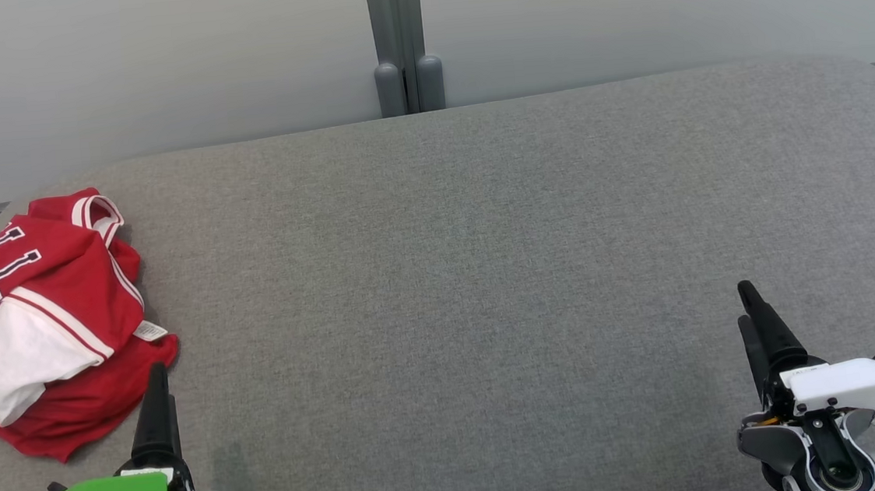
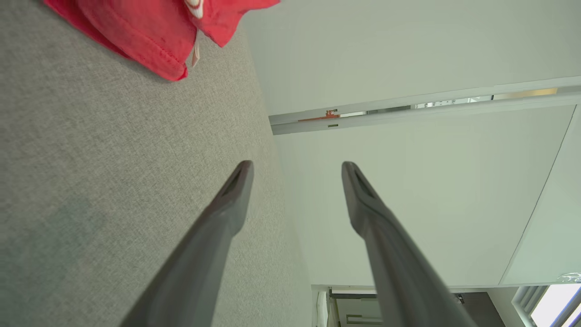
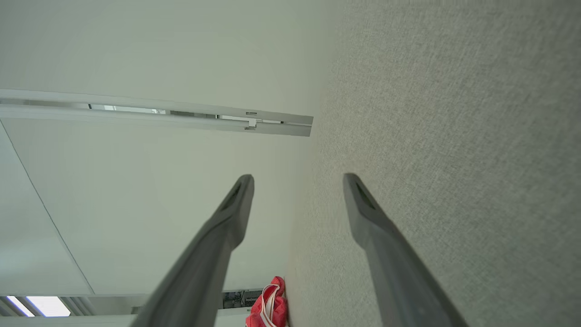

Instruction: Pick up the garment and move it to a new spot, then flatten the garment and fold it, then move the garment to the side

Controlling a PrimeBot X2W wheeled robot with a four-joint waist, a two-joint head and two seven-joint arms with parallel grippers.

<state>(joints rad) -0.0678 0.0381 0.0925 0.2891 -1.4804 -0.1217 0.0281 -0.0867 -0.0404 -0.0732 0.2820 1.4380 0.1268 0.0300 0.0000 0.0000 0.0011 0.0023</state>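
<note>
Bright, even light; faint shadows

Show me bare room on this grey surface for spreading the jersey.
Free: the wide middle and right of the grey surface, from the red jersey across to the right gripper. Crowded: far left, jersey beside left gripper.

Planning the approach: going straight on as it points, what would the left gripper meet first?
Likely nothing nearby: the left gripper aims over the grey surface toward the wall. The red garment lies just beside that line; it might graze.
</note>
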